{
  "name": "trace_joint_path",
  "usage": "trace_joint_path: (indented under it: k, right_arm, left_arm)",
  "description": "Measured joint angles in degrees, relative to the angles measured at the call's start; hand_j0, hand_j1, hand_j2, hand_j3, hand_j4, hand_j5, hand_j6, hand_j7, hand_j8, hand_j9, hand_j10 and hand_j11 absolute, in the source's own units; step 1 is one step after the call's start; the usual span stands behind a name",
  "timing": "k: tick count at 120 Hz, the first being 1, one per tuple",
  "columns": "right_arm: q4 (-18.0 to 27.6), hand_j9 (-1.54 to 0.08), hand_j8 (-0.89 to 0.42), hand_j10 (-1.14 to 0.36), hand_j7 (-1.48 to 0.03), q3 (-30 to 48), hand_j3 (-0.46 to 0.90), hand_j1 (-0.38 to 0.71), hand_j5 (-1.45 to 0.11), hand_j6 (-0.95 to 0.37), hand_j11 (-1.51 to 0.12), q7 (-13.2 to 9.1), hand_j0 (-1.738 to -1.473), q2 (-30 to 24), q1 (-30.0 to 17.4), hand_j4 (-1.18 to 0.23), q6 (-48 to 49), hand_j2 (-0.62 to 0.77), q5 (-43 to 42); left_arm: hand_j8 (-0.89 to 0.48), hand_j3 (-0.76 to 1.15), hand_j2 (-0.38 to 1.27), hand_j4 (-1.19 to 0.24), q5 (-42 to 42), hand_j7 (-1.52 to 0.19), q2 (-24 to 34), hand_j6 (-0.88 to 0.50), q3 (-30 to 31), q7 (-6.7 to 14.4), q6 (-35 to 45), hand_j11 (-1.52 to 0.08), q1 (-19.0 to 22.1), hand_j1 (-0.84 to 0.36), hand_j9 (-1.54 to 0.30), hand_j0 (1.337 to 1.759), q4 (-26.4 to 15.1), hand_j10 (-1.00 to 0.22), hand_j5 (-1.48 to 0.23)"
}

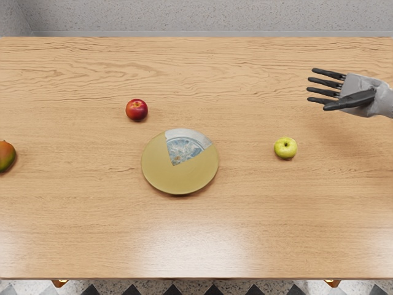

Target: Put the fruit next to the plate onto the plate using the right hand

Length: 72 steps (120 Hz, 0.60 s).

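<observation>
A yellow-green plate [184, 172] with a grey patterned wedge lies flat near the table's middle. A green apple [285, 147] sits on the wood to the plate's right, apart from it. A red apple [136, 109] rests up and to the left of the plate. At the left edge a mango [5, 155] is partly cut off by the frame. My right hand [334, 92] hovers at the far right, above and to the right of the green apple, fingers spread and holding nothing. No left arm shows.
The wooden table [196, 233] spans the whole view, with its front edge near the bottom and a grey wall strip behind its far edge.
</observation>
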Motion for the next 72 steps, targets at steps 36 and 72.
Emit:
trace_joint_path:
  k: [36,72]
  right_arm:
    - [1.64,-0.04,-0.03,-0.03,-0.04,1.21,0.00,-0.31,-0.04,-0.03,-0.04,2.71,-1.658,-0.17,0.78,-0.03,0.00,-0.01,-0.56]
    - [3.11,-0.05,-0.03,-0.03,-0.05,7.29,0.00,-0.31,-0.05,-0.03,-0.05,8.07,-1.658,-0.21,2.11,-0.03,0.00,-0.01,-22.90]
  left_arm:
    - [-0.25,0.00,0.05,-0.25,0.00,-0.32,0.00,-0.25,0.00,0.00,0.00,-0.32,0.00,0.06,-0.32,1.658,0.00,-0.24,-0.32]
    - [-0.24,0.00,0.05,-0.24,0.00,-0.32,0.00,-0.25,0.00,0.00,0.00,-0.32,0.00,0.06,-0.32,1.658,0.00,-0.24,-0.32]
